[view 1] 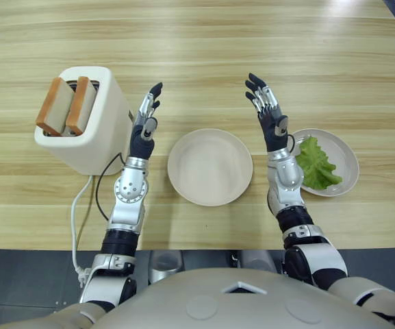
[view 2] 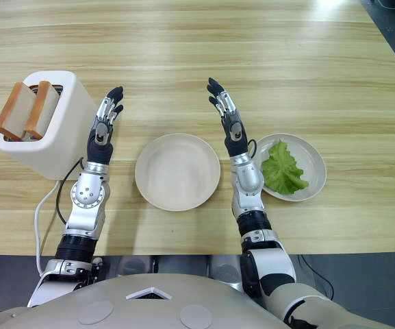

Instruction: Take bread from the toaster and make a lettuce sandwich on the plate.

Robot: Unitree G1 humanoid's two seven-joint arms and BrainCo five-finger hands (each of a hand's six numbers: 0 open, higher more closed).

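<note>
Flanking the plate (view 1: 210, 166), the left robot hand (view 1: 144, 130) and right robot hand (view 1: 269, 113) are spread wide, holding nothing; bread (view 1: 55, 107) sits in the toaster (view 1: 91, 147), lettuce (view 1: 316, 163) on a side dish (view 1: 346, 154).

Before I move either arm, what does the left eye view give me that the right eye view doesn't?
Left eye view alone: a wider strip of light wooden table left of the cream toaster. Right eye view alone: a wider strip right of the small pale plate holding the green lettuce leaf. Shared: two toasted bread slices standing in the toaster, the empty round beige plate in the middle, and the left robot hand and right robot hand, both open, holding nothing.
</note>
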